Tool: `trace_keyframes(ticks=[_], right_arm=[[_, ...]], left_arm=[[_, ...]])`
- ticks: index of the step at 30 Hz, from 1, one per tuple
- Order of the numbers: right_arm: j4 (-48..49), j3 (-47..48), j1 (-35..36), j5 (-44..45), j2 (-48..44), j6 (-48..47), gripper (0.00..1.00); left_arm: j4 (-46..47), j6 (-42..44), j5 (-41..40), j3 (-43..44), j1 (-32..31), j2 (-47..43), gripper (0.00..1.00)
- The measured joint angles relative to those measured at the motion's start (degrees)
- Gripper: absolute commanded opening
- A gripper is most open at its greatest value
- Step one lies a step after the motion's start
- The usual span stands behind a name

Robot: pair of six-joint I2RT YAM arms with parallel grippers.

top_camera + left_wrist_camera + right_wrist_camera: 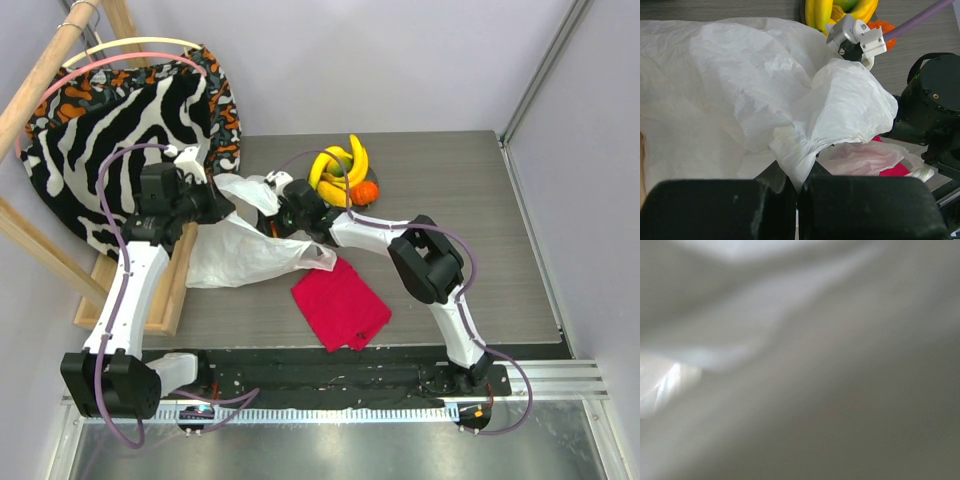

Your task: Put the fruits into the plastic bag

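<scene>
Left pincer point(797, 187) clamped on bag point(740, 90); right pincer point(278, 220) among bag folds, state indiscernible; fruits point(338, 170) piled beyond.

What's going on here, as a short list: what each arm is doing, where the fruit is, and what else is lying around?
Left gripper: shut, pinching a fold of the plastic bag
Right arm: tip buried in the bag; fingers hidden by plastic, so open or shut is unclear
Fruits: heaped behind the bag, none visibly inside
Red cloth: lying flat in front of the bag
Zebra-striped fabric: far left, beside the table
</scene>
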Motion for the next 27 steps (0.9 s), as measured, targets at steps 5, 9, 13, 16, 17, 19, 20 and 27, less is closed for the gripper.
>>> trace_keyframes(ticks=[5,9,13,16,17,19,20,27], right_arm=[[-0.8,0.0,0.0,0.9,1.0,0.6,0.68],[-0.5,-0.2,0.0,0.9,1.1,0.9,0.89],[0.8,-1.7,0.0,0.9,1.0,0.9,0.91],[0.8,-2.3,0.0,0.8,1.0,0.9,0.95],[0.8,-2.4,0.0,0.7,1.0,0.9,0.95],[1.1,-2.7,0.0,0.6,0.7,0.9,0.95],[1.3,-3.0,0.0,0.6,0.5,0.9,0.95],[5.6,-11.8,0.0,0.4,-7.1,1.3,0.95]], left_arm=[[0.0,-0.4,-0.5,-0.2,0.0,0.5,0.00],[0.0,-1.0,-0.7,-0.2,0.0,0.7,0.00],[0.0,-1.4,-0.8,-0.3,0.0,0.9,0.00],[0.0,-1.4,-1.0,-0.3,0.0,1.1,0.00],[0.0,-1.4,-1.1,-0.4,0.0,1.1,0.00],[0.0,-1.4,-1.1,-0.5,0.0,1.1,0.00],[0.0,-1.4,-1.1,-0.5,0.0,1.1,0.00],[0.0,-1.4,-1.6,-0.5,0.0,1.1,0.00]])
